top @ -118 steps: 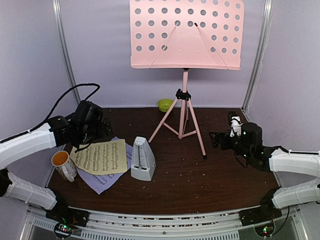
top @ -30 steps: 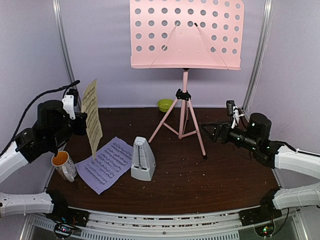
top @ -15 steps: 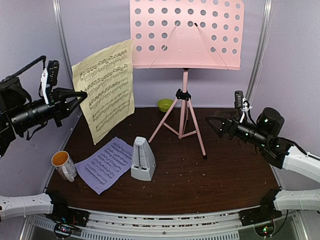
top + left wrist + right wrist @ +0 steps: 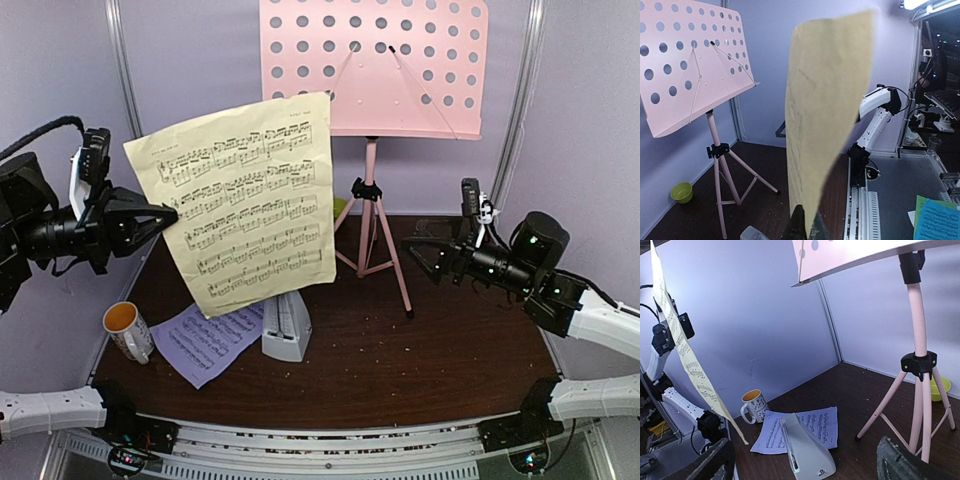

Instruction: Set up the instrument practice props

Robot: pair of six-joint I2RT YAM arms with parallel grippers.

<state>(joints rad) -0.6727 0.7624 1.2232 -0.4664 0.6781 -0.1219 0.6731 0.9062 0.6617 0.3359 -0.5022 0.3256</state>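
Nearest, on the left of the table, the lavender music sheet [image 4: 205,345] lies flat, not yet raised. The white mug [image 4: 125,330] stands just left of it, orange inside; whether it holds anything I cannot tell. The pale-grey pyramid metronome [image 4: 285,330] stands upright at the sheet's right edge.

Above them, the left gripper [image 4: 172,213] is pinched shut on the left edge of the yellow music sheet [image 4: 250,200]. The sheet hangs in the air facing the near side, left of and lower than the stand's desk, and apart from it. On the right, the right gripper [image 4: 415,250] hangs with its jaws spread wide and nothing between them, near the stand's legs.

Farther back, the pink tripod music stand [image 4: 370,65] is upright, its perforated desk bare. The small lime-green bowl [image 4: 681,192] sits by the far wall and looks empty.

So the task seems to be early: one sheet is lifted, neither is on the desk, and the metronome may need placing.
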